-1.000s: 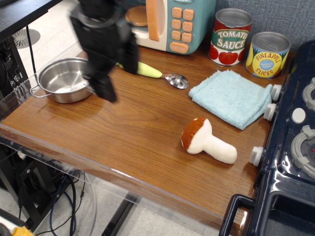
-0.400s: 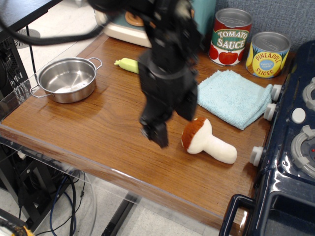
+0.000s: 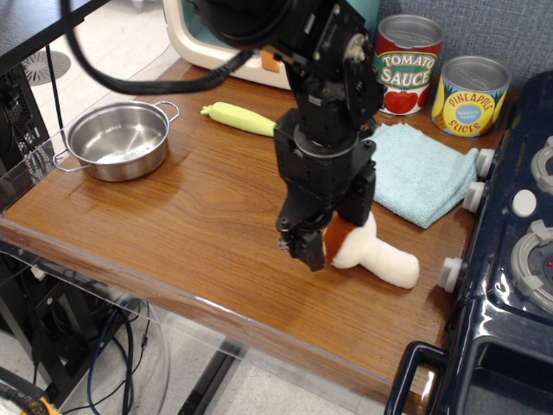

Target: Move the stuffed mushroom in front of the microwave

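Stuffed mushroom, brown cap, cream stem, lies sideways between the gripper's spread fingers.

My black arm reached in from the table's far edge and bent steeply down toward the near right part. My black gripper pointed at the tabletop, jaws parted, one finger on the near side and the other behind, low over the surface.
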`<state>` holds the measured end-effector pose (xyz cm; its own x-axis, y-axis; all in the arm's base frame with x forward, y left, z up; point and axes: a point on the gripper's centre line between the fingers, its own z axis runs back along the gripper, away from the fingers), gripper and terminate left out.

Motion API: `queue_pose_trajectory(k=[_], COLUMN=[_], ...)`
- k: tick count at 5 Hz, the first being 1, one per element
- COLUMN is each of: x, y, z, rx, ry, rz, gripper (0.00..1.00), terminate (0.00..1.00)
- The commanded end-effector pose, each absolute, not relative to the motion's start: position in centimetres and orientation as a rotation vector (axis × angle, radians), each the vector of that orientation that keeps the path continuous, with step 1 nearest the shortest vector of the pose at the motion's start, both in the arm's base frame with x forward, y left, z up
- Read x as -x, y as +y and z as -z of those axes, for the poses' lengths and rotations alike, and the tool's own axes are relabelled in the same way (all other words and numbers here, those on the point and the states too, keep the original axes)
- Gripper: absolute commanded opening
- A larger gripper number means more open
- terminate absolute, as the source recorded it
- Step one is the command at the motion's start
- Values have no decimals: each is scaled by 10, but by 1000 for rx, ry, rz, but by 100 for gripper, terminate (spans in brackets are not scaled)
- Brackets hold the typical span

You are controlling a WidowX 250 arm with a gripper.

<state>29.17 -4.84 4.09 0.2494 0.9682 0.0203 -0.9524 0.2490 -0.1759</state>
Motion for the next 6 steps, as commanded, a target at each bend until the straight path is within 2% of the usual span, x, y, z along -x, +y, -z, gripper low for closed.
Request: queue_pose_trajectory(k=[1,2,5,6], x=[-297,-297,-294,-294], y=[-55,-54,-55,-49], z=[-38,-38,-40,-48], rx=[146,149,153,183], ry=[-124,-131,-152,-153], rz=[-1272,-1272,-1241,-1219], gripper=[100,0,0,0], terminate=[0,0,0,0])
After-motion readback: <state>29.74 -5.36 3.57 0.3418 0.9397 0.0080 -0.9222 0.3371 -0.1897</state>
